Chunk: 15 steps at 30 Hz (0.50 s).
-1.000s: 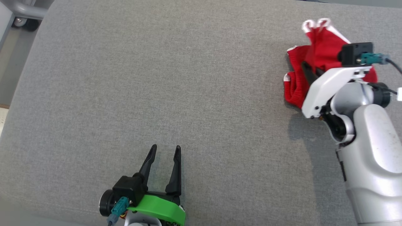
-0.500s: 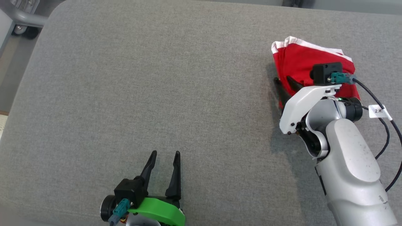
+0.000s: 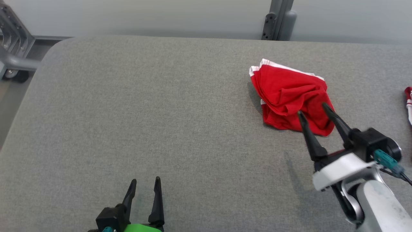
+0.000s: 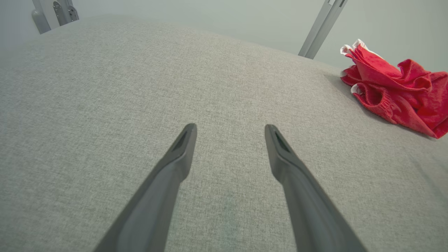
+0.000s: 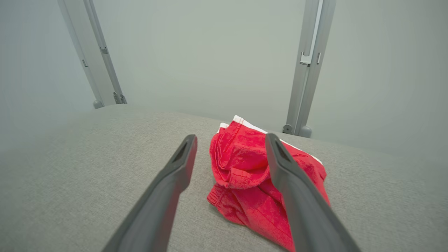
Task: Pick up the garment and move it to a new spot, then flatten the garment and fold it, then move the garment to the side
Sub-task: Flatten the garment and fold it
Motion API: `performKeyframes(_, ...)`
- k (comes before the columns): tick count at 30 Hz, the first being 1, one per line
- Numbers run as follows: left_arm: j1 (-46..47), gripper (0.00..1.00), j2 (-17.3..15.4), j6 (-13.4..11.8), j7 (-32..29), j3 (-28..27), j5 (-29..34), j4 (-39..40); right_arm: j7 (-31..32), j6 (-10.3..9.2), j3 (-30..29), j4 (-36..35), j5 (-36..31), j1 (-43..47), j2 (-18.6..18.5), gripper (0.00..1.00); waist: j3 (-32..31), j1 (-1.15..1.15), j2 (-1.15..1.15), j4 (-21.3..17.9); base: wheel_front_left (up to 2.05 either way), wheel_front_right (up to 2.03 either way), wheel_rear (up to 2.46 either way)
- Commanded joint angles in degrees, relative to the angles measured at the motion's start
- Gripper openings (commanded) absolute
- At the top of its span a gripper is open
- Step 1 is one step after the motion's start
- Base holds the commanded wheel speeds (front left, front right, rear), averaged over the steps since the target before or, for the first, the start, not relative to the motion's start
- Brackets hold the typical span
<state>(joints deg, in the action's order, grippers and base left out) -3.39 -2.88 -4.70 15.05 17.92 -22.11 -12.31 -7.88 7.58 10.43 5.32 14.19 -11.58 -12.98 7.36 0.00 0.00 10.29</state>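
We see the garment [image 3: 286, 93], red w/ white trim, lying bunched in a loose heap on the grey fabric-covered table [image 3: 161, 112]. It's on the right part of the table, nearer the back edge than the front. Folds are uneven. The white trim shows along its far side and at the far-left corner.

Right tool [image 3: 311, 109]: both dark fingers are spread wide w/ nothing clamped btw them, so it's gripping nothing. In head view the tips overlap the garment's near edge; we can't tell if they touch the cloth. In right wrist view the heap sits just ahead, mostly btw the two fingers, and the right-hand finger crosses in front of the cloth. Its white wrist housing [image 3: 341, 170] and pale forearm [image 3: 383, 206] come in from the lower-right corner of head view.

Left tool [image 3: 145, 179]: at the bottom of head view, left of ctr. Its fingers are parted too and hold nothing, w/ bare table ahead, well apart from the garment. A bit of green housing [image 3: 141, 228] shows at the bottom edge.

Other stuff: a second red-and-white cloth [image 3: 408, 103] pokes in at the right edge of head view, apart from the garment; we can't tell what it is. Behind the table a grey metal post [image 3: 278, 19] stands against a pale wall [image 3: 161, 13]. A metal frame [image 3: 13, 48] sits at far left, beyond the table's rounded corner.
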Motion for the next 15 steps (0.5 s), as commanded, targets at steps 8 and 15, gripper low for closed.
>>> performKeyframes(8, -4.61, 1.00, -0.13, 0.68, 0.11, -5.56, 2.52, 3.55, -7.23, -0.13, -8.52, 5.84, -3.18, 10.70, -2.87, 1.00, -7.54, 0.00, 0.00, -5.28, 0.00, 0.00, 0.00)
performKeyframes(15, -5.57, 1.00, -0.09, 1.91, 0.08, -7.13, 2.79, 4.87, -7.29, -0.13, -14.99, 4.01, -3.00, 13.27, -1.04, 1.00, -7.57, 0.00, 0.00, -5.93, 0.00, 0.00, 0.00)
